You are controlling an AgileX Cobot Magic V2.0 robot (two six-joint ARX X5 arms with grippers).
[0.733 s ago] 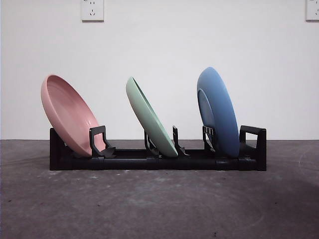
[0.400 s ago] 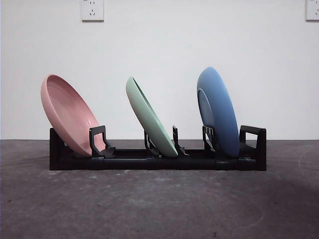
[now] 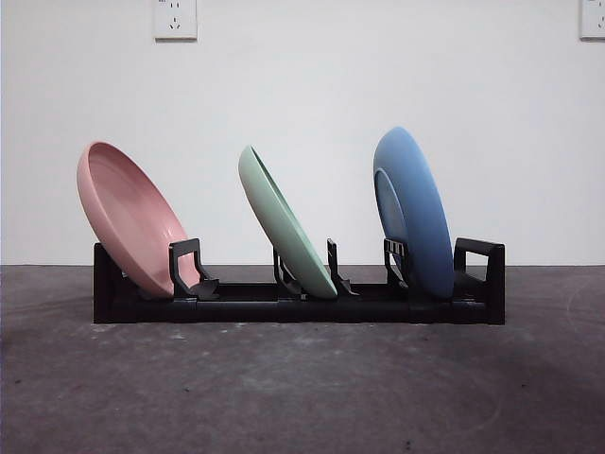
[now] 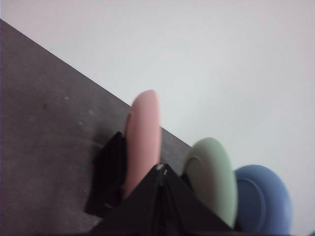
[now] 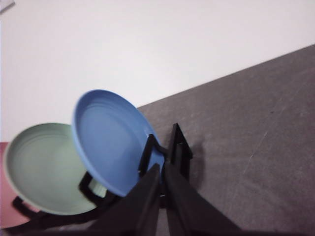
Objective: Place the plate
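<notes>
Three plates lean in a black rack (image 3: 246,307) on the dark table: a pink plate (image 3: 128,218) at the left end, a green plate (image 3: 284,227) in the middle and a blue plate (image 3: 416,213) at the right end. No gripper shows in the front view. My left gripper (image 4: 161,169) is shut and empty, back from the rack's pink plate (image 4: 142,137) end. Off the other end, my right gripper (image 5: 161,169) is shut and empty, apart from the blue plate (image 5: 110,140).
A white wall stands close behind the rack, with a socket (image 3: 176,17) high on it at the left and another (image 3: 593,17) at the right edge. Dark table surface (image 3: 302,388) stretches in front of the rack.
</notes>
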